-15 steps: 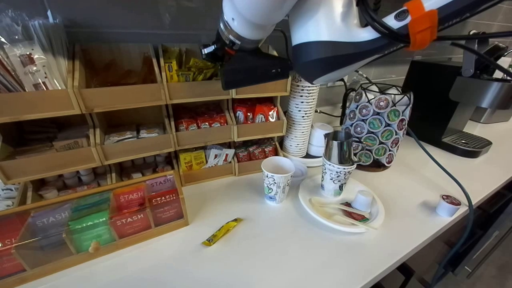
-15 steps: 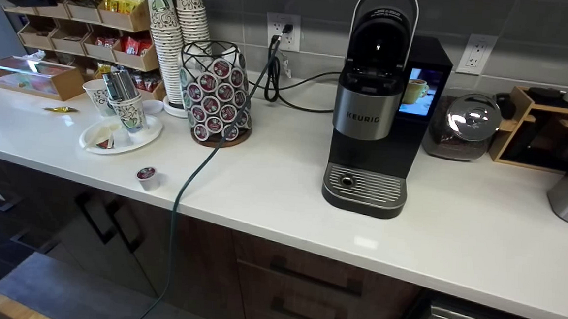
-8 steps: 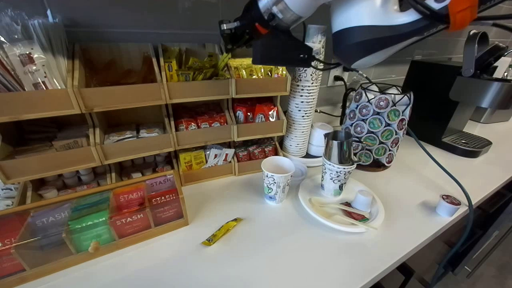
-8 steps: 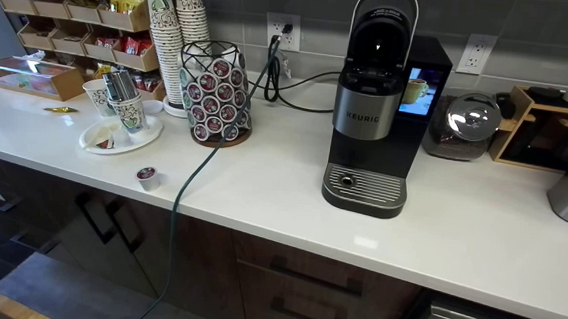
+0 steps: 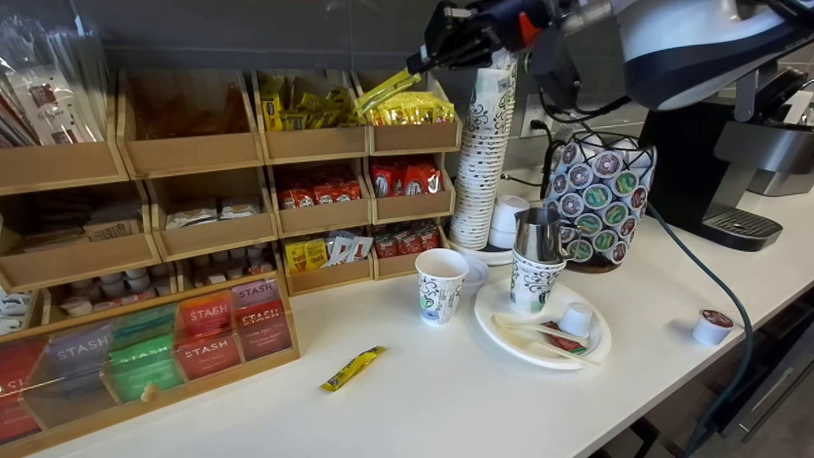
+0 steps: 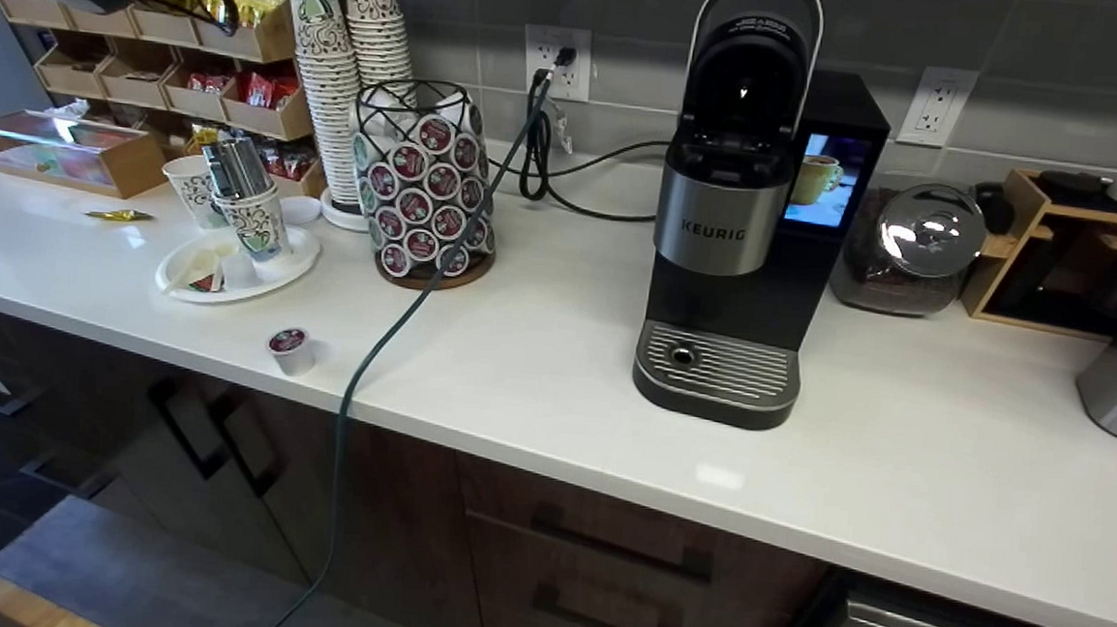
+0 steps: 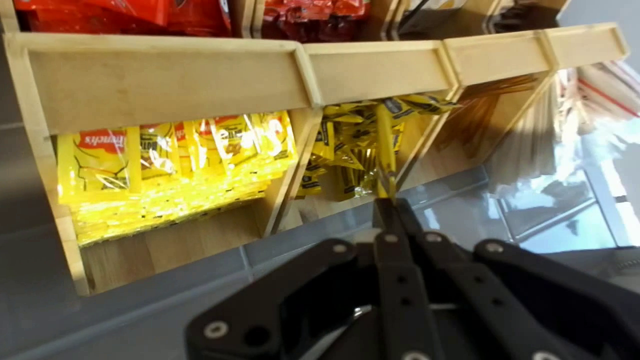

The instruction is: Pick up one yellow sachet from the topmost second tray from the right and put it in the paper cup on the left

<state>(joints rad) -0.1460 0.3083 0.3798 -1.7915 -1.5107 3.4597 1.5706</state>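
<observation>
My gripper is shut on a yellow sachet, held by one end and pointing down-left over the top right bin. In the wrist view the gripper is closed on the sachet; a lengthwise line shows, and I cannot tell if it is one or two sachets. The tray of slim olive-yellow sachets is just left of it; it also shows in the wrist view. The paper cup stands upright on the counter, its inside bottom hidden; it also shows in an exterior view. There the gripper is out of sight.
Another yellow sachet lies on the counter. Broad yellow packets fill the top right bin. A tall cup stack stands beside the bins. A plate holds a second cup with a metal pitcher. A pod rack stands behind.
My gripper has moved right and away from the tray, drawing the yellow sachet out with it. The top right bin, partly covered before, now shows. The cups have not moved.
</observation>
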